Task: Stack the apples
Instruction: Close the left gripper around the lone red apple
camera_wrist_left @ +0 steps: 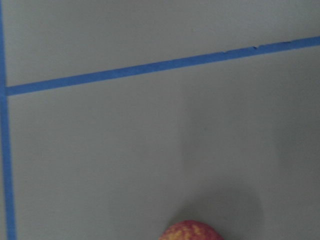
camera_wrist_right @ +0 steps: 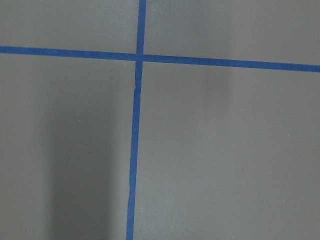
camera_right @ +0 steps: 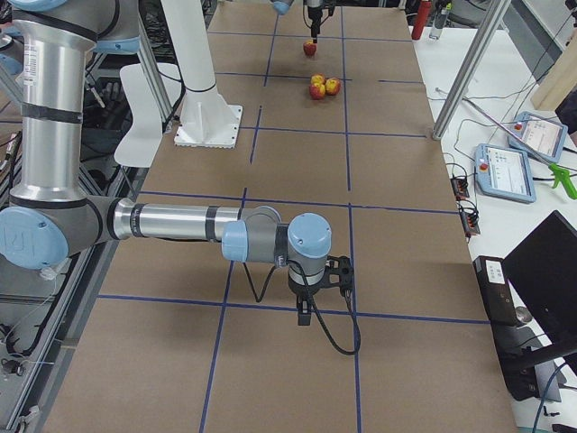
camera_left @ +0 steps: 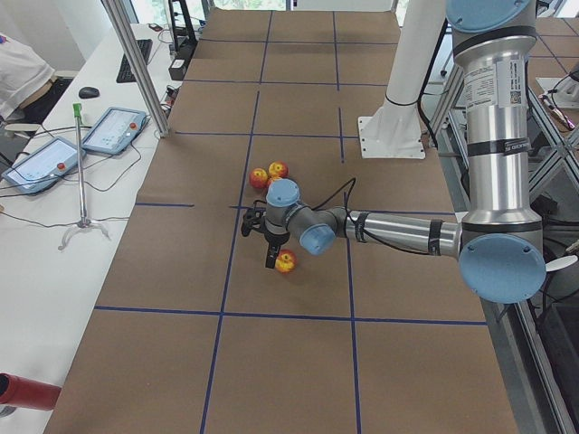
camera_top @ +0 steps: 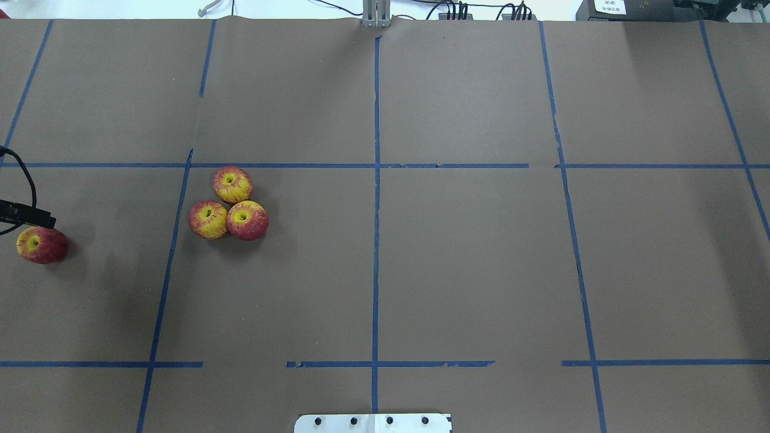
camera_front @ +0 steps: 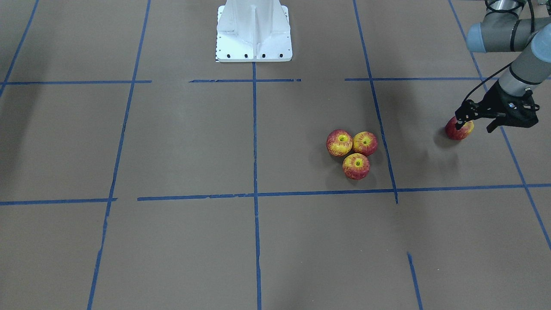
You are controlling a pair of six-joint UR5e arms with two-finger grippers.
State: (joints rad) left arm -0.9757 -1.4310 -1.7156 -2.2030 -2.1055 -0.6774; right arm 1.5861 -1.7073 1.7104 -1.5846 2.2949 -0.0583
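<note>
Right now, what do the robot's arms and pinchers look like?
The left arm and right arm are silver tubes with round light-blue joint caps. The left gripper and right gripper are black, each trailing a black cable. A white printed label wraps the left arm.

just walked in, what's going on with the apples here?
The left end effector is open and down at a lone small red-and-yellow apple; no grasp is visible. Three more such apples sit touching in a cluster on the brown paper-covered table, nothing stacked yet. The right end effector hangs low over the table, far from them.
</note>
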